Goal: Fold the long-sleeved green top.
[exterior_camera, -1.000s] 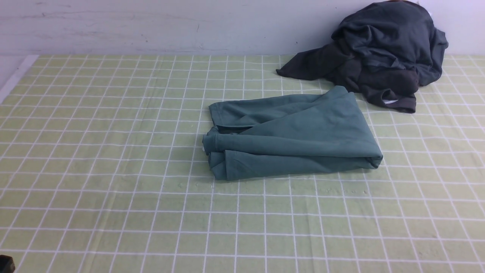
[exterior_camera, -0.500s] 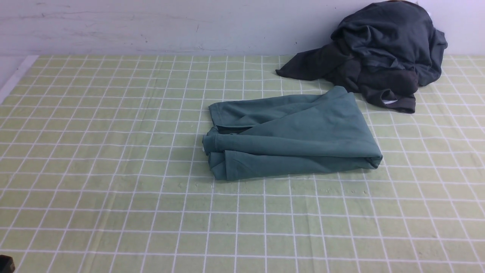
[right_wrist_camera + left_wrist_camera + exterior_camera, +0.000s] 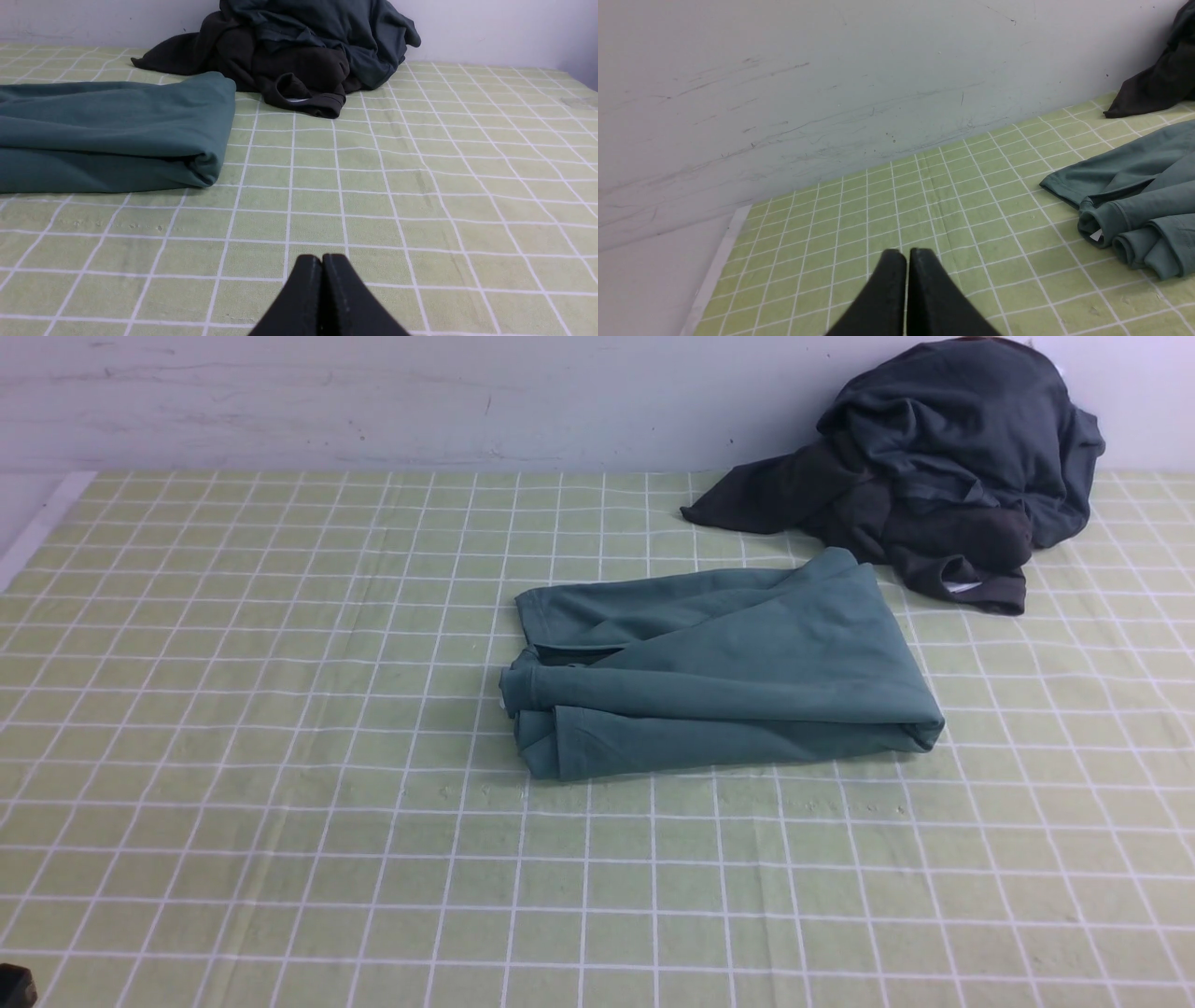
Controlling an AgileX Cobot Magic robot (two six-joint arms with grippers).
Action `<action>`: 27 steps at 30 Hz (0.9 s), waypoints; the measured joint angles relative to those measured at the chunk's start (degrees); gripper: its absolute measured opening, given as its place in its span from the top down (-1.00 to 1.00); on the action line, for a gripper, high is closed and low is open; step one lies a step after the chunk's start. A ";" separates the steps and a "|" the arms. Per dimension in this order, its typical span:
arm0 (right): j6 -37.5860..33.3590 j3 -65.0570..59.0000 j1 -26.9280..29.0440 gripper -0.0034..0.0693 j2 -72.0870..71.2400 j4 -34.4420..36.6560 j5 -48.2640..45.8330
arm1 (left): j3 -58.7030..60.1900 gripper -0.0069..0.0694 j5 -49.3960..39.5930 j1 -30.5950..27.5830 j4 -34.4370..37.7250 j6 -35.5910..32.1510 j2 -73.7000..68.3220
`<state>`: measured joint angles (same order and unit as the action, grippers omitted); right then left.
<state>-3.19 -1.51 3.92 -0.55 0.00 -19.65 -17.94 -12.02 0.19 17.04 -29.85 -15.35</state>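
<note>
checked cloth [image 3: 327, 859]: open left, near, right | dark garments [image 3: 962, 457] block far right

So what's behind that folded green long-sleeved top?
Behind the green long-sleeved top, toward its right, lies a heap of dark charcoal-black garments. Whatever is under the heap is covered and can't be seen.

From here I see dark clothes [image 3: 962, 457] heaped at the upper right of the front view, against a pale wall [image 3: 373, 401], on a checked cloth [image 3: 280, 756].
</note>
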 joint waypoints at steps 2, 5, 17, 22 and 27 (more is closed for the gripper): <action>-0.19 0.00 0.00 0.94 0.00 0.00 0.00 | 0.00 0.83 0.00 0.00 0.00 0.00 0.00; -0.37 0.00 -0.11 0.94 0.00 0.00 -0.16 | 0.00 0.83 0.00 0.00 0.00 0.00 0.00; -0.42 0.00 -0.17 0.94 0.00 0.00 -0.16 | 0.00 0.83 0.00 0.00 0.00 0.00 0.00; -0.42 0.00 -0.17 0.94 0.00 0.00 -0.19 | 0.00 0.83 0.00 0.00 0.00 0.00 0.00; -0.42 0.00 -0.17 0.94 0.00 0.00 -0.19 | 0.00 0.83 -0.59 0.00 0.00 0.00 2.56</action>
<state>-3.61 -1.51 3.75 -0.55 0.00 -19.84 -17.94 -12.60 0.19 17.04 -29.85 -12.80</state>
